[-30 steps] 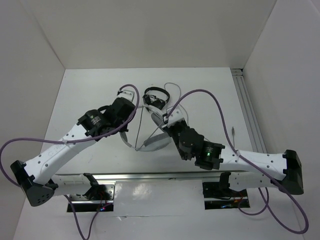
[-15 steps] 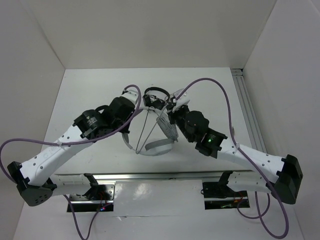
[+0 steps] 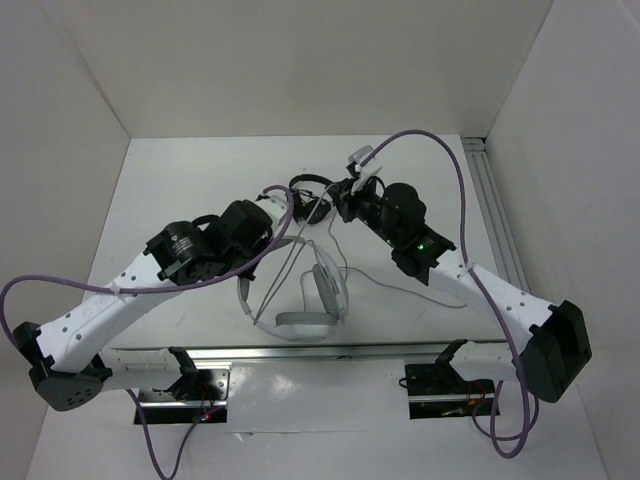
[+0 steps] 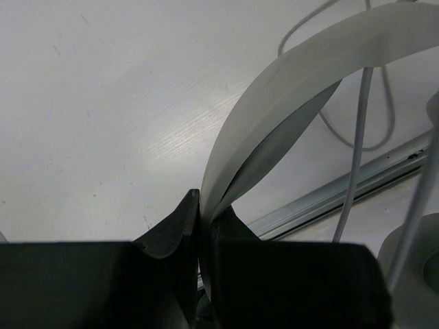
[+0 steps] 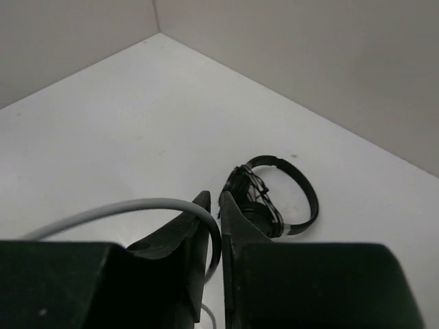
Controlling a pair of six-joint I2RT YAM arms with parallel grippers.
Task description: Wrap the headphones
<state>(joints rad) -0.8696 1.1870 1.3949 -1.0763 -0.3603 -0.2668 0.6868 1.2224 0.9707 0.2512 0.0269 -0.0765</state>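
holding: our left end effector point(image 4: 204, 205) pinches the headphones point(image 3: 325, 288) by the headband point(image 4: 288, 75), near the surface's point(image 3: 180, 200) front.
pulling: our right end effector point(image 5: 214, 204) pinches the cable point(image 5: 147, 201).
progress: we judge wrapping begun, much cable loose.

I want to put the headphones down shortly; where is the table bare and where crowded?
Bare: the table's far-left corner behind the left arm, and the far-right strip beside the rail. Crowded: centre, with white headphones, their cable and black headphones.

Robot lab: white enclosure walls point(image 3: 300, 60), aluminium mounting rail point(image 3: 300, 352).
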